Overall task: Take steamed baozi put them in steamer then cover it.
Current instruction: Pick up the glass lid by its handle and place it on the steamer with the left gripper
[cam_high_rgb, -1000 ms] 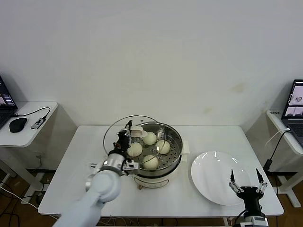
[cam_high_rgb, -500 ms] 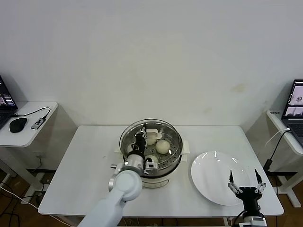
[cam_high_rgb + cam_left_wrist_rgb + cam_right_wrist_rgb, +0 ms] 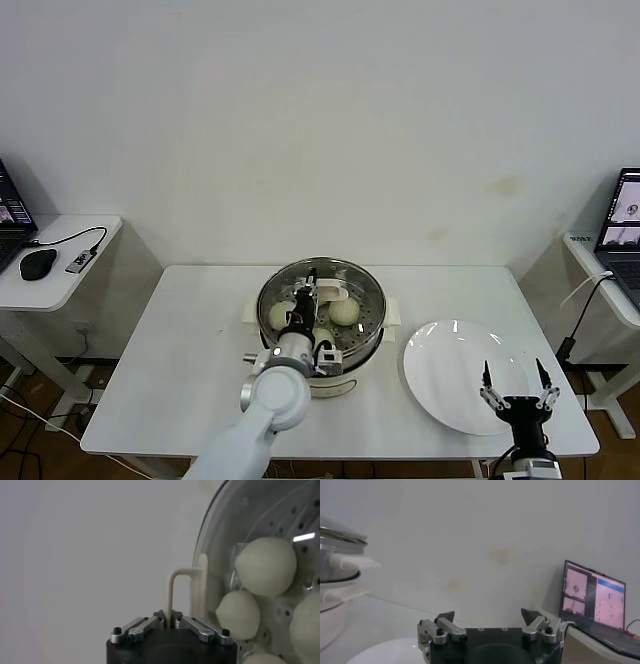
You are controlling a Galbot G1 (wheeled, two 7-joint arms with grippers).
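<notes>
The steamer (image 3: 352, 358) stands at the table's middle on its cream base. The clear glass cover (image 3: 362, 288) lies over the pot, about level with its rim. My left gripper (image 3: 306, 301) is shut on the cover's cream handle (image 3: 182, 593), reaching in from the front. In the left wrist view the gripper (image 3: 169, 620) pinches one leg of the handle. Baozi (image 3: 345, 311) show through the glass in the steamer, also in the left wrist view (image 3: 265, 565). My right gripper (image 3: 513, 386) is open and empty over the front of the white plate (image 3: 450, 370).
The steamer's side handle (image 3: 355, 562) shows far off in the right wrist view. Side tables hold a mouse (image 3: 38, 264) at the left and a laptop (image 3: 625, 215) at the right. The table's front edge runs just under both arms.
My left gripper has carried the cover to the right from beside the pot's left rim to over the pot and lowered it. The right arm has stayed put.
</notes>
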